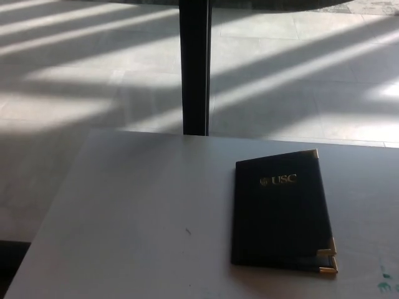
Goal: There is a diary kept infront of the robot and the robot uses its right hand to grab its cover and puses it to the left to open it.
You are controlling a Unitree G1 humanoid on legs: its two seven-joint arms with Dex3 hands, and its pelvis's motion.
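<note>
I noted the closed diary point(282, 212) lying flat on the worktop point(137, 224), right of centre, neither hand in view, and judged its stiff, slick cover best gripped at the brass-cornered right edge.

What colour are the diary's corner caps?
Gold, on the corner caps of the dark diary; the head view shows them.

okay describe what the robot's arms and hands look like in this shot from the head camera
Neither arm nor hand shows in the head view, so their colour, shape and markings cannot be described here. The frame holds only the closed dark diary with gold USC lettering and gold corner caps, lying on the pale table, with a black post standing on the tiled floor beyond.
</note>
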